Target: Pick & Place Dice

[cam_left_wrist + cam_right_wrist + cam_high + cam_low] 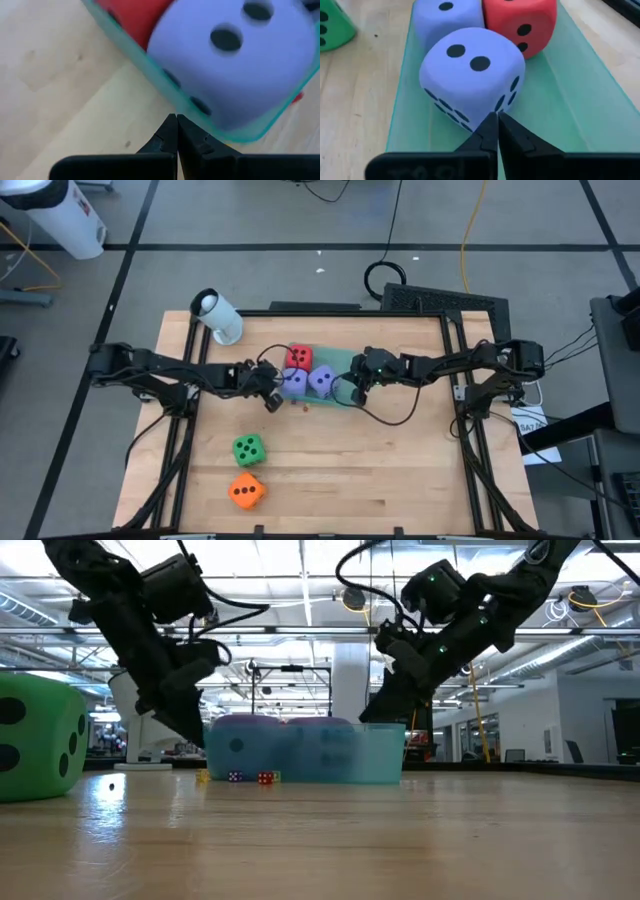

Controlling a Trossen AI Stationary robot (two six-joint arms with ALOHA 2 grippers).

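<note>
a flat teal tray [340,385] sits near the middle of the wooden table [330,470]. three dice are in it: a red die [298,358] toward the back, and two purple-blue dice side by side in front of it, one on the left [294,381] and one on the right [322,380]. the green die [248,449] sits on the bare wood, well apart from the tray, toward the front of the table. the orange die [246,491] is just in front of the green one, close to the table's front edge. the left gripper [270,398] is down low just beside the tray's left end. its two dark fingers [169,134] are pressed together and hold nothing. their tips are right next to the tray wall, with the left purple-blue die behind that wall. the right gripper [352,392] is over the right part of the tray. its fingers [490,131] are pressed together too, with nothing between them, and their tips are right at the right purple-blue die's lower corner. a white mug sits at the back left corner of the table. a few tiny dice [250,777] lie on the wood by the tray.
</note>
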